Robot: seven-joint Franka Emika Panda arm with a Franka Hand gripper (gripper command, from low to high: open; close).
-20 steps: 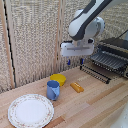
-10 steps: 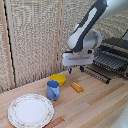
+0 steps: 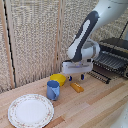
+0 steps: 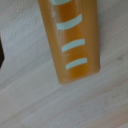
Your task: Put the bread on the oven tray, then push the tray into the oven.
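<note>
The pincer [image 3: 76, 77] hangs low over the table [image 3: 95, 107], its two dark-blue fingers pointing down with a gap between them, so it is released and holds nothing. The bread [image 3: 77, 87] lies flat on the table just below the pincer; the wrist view shows it close, orange with pale stripes [image 4: 72, 37]. The oven pan [image 3: 111, 61] sticks out of the oven [image 3: 118, 47], well apart behind the pincer.

You have the plate [image 3: 30, 110] nearest on the tabletop [image 3: 95, 107] | mug [image 3: 53, 90] just behind it, bowl [image 3: 59, 79] behind the mug | bread [image 3: 77, 87] to the exterior view's right of the mug, below the tool [image 3: 76, 77] | oven [image 3: 114, 55] with its oven pan [image 3: 110, 62] far right.
</note>
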